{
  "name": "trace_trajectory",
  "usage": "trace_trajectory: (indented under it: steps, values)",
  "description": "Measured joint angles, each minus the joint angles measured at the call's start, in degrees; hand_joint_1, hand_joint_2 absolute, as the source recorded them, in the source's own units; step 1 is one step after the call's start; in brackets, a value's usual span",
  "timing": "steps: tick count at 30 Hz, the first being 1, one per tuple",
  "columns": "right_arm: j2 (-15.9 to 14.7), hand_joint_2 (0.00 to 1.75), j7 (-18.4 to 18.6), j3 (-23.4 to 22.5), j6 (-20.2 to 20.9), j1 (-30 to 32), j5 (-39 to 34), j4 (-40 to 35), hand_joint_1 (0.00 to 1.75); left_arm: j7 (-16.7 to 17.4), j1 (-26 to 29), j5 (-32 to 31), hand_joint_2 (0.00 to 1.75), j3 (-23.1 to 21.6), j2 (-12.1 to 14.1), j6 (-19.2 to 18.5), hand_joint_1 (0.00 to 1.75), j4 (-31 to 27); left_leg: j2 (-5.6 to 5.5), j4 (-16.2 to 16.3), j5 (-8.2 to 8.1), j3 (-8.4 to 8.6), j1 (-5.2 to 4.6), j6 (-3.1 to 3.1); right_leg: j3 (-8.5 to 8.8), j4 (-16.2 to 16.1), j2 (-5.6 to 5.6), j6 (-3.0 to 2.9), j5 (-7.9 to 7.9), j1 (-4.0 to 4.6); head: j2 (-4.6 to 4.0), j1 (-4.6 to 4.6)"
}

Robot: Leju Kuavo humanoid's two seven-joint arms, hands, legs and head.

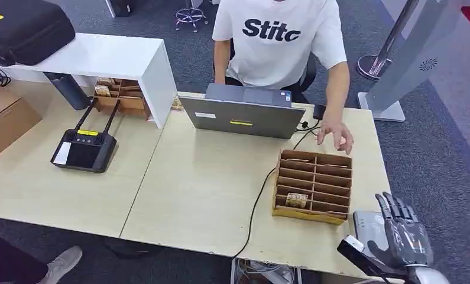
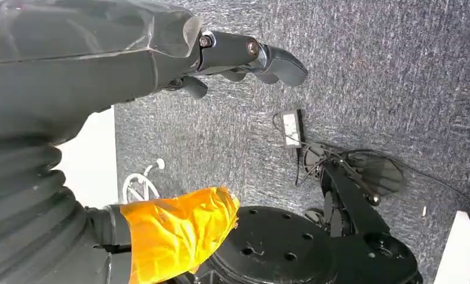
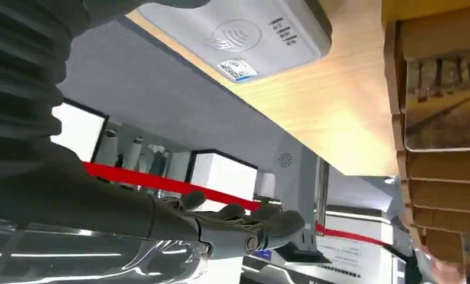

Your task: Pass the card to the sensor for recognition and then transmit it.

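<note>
Sensor logo in right wrist view, right hand empty

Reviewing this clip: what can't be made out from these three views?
- Grey card reader, head view: the open right hand covers its near part.
- Card in the brown slotted cardboard organiser: print too small to read.
- Person behind the grey laptop: cut off by the top edge.
- Left hand, left wrist view: fingertips partly hidden behind one another.

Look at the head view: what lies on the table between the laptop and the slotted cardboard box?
A black cable and a person's hand lie between the laptop and the box, plus bare table.
</note>
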Motion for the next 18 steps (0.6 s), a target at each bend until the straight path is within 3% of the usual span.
trace_trajectory:
  steps: [18]
  values:
    - [-0.57,1.75,0.66,2.27,-0.79,0.67,-2.97,-0.57,0.0,-0.37,-0.37,-1.31,1.75,0.63,0.0,-0.74,0.0,0.0,0.0,0.0,0.0,0.0,0.0,0.0,0.0,0.0,0.0,0.0,0.0,0.0,0.0,0.02]
